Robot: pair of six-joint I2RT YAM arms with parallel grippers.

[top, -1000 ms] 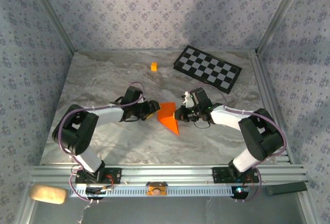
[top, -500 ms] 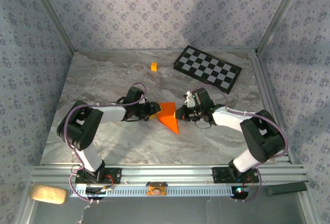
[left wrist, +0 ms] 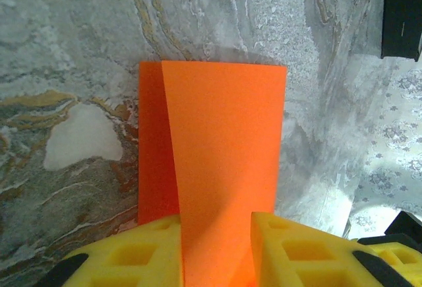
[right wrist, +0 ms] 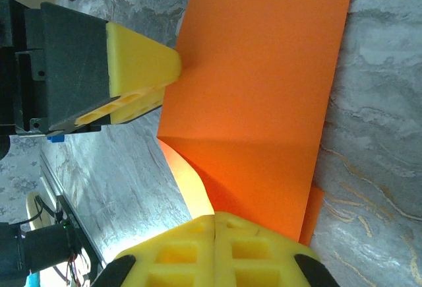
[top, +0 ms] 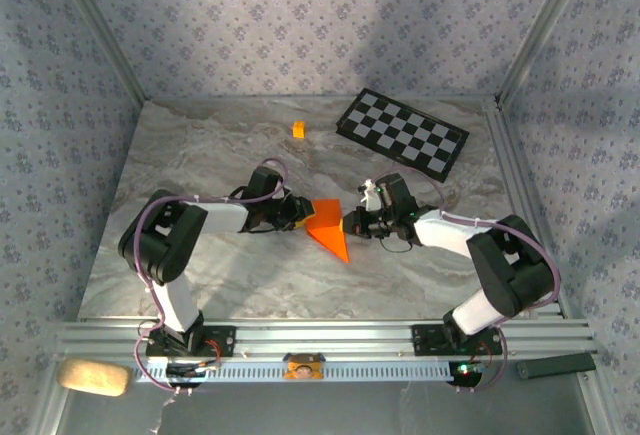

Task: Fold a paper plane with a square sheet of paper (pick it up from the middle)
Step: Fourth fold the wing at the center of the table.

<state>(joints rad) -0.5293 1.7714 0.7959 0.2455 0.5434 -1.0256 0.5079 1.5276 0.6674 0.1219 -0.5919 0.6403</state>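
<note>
The square sheet of paper [top: 326, 226] is bright orange and folded into a pointed shape, lying mid-table with its tip toward the near edge. In the left wrist view its upper layer [left wrist: 224, 168] rises off the marble and runs between my yellow fingers [left wrist: 132, 257]. My left gripper [top: 298, 213] is at the sheet's left edge, jaws still apart around that layer. My right gripper [top: 348, 223] is at the right edge, shut on the paper; in the right wrist view its two pads [right wrist: 250, 251] press together over the curled orange edge [right wrist: 264, 102].
A black-and-white checkered board [top: 402, 133] lies at the back right. A tiny orange-yellow cube [top: 298, 129] sits at the back centre. Aluminium rails frame the marble table [top: 200, 155]. A tan pad [top: 93, 377] rests beyond the near-left rail.
My left gripper has slid right onto the sheet's left edge and its jaws have narrowed around the raised layer. The right gripper stays shut on the paper, nearly still.
</note>
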